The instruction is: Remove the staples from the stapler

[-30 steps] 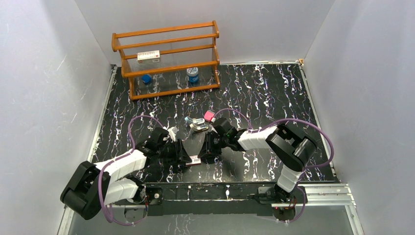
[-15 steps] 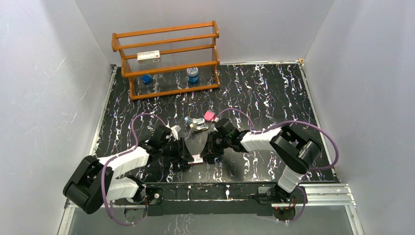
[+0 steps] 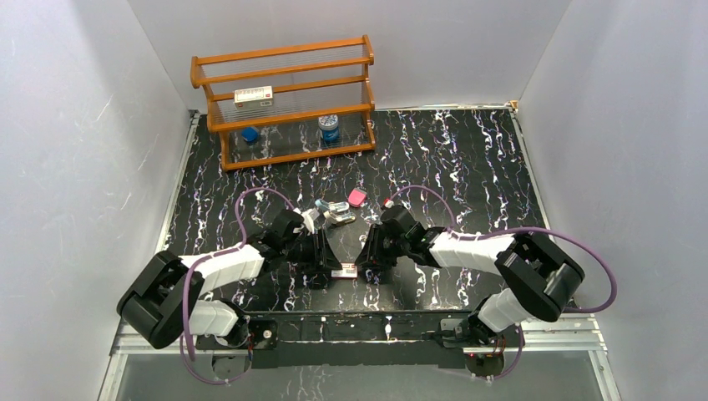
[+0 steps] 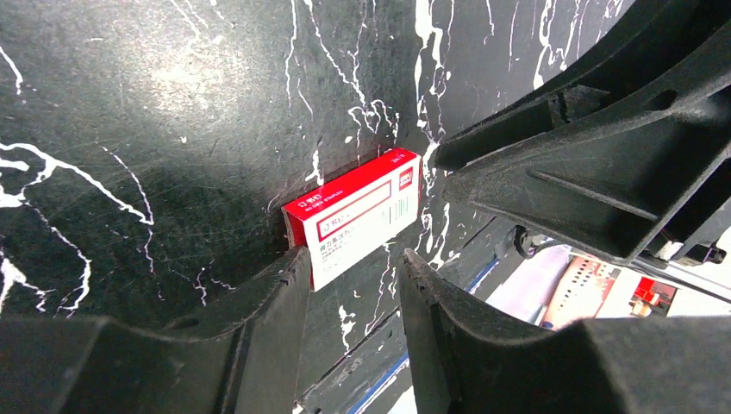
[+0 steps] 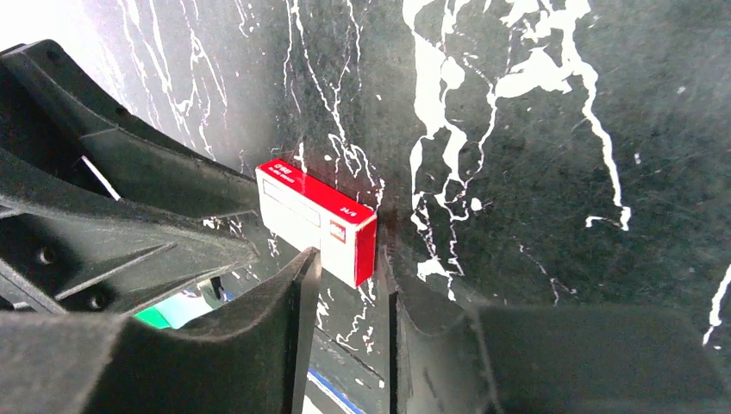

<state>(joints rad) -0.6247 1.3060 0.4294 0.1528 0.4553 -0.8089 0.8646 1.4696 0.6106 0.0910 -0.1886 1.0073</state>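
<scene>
My L gripper (image 4: pixel 353 257) sits slack round one end of the red-and-white box (image 4: pixel 353 211), gap showing; my R gripper (image 5: pixel 352 254) straddles the other end — can't tell if it's pinching. The stapler (image 3: pixel 337 214) lies just beyond the box, untouched — unloading's all left to do, I reckon.

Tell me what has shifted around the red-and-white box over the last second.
Both arms swung to the right, and the red-and-white box between the left gripper and right gripper slid slightly right with them. Each gripper straddles one end of it; whether either clamps it is unclear. The stapler, pink block and shelf rack stayed put.
</scene>
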